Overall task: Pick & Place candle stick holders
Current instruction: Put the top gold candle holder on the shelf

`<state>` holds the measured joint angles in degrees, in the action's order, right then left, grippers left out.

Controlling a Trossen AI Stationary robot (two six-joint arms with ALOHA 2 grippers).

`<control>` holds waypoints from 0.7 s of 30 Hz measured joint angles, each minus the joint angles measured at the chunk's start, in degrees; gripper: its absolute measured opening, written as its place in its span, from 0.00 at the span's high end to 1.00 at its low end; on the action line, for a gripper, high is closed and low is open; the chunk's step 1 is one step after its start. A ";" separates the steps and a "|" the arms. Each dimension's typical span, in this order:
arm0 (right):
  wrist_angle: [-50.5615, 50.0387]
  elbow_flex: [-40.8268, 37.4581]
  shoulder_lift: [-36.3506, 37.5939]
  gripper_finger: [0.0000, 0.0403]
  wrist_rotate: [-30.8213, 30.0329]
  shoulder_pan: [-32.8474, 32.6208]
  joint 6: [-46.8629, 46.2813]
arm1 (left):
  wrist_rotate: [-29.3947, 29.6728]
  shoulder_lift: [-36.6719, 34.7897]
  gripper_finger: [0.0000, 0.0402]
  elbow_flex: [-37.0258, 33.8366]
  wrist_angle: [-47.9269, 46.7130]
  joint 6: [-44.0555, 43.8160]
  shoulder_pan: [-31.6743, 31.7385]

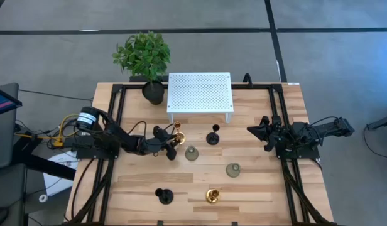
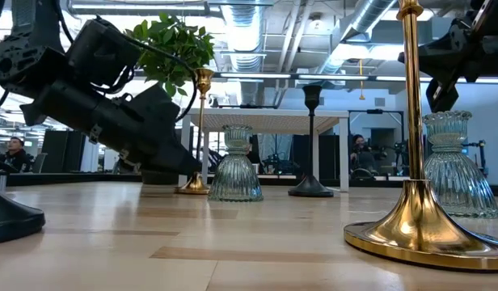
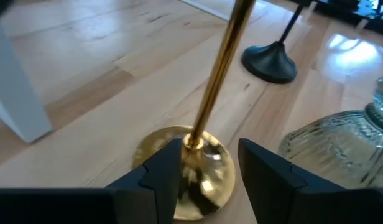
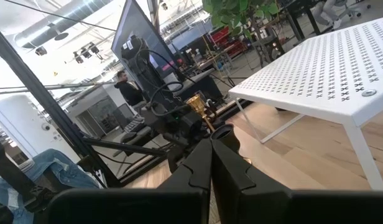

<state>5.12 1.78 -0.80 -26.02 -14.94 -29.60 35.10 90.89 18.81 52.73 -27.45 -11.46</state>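
**Step in hand: grasp of the far gold holder**

The far gold holder stands upright on the table, just in front of the white perforated stand, left of the far black holder. A grey-green glass holder sits just beside it on the near side. The left gripper is at the holder's foot: in the left wrist view its fingers stand spread on either side of the stem, low over the base, not touching it. The holder is therefore judged not gripped yet.

Next move: press the fingers onto the stem, then lift straight up, clear of the glass holder.

The right gripper waits at the table's right, fingers pressed together, empty.

The other three holders stand nearer, well apart.
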 joint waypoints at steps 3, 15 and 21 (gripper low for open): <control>0.00 -0.01 0.02 1.00 0.00 0.01 0.00 | 3.16 -0.01 0.63 0.00 0.06 0.14 -0.01; 0.00 0.00 0.01 1.00 0.00 0.02 0.01 | 6.03 -0.39 0.70 1.24 0.46 0.14 0.64; 0.00 0.00 0.00 1.00 0.00 0.00 0.02 | 5.91 -0.39 0.73 2.14 0.37 0.15 2.54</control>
<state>5.13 1.78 -0.80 -26.02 -14.94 -29.58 41.01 90.50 20.95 53.10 -27.30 -8.93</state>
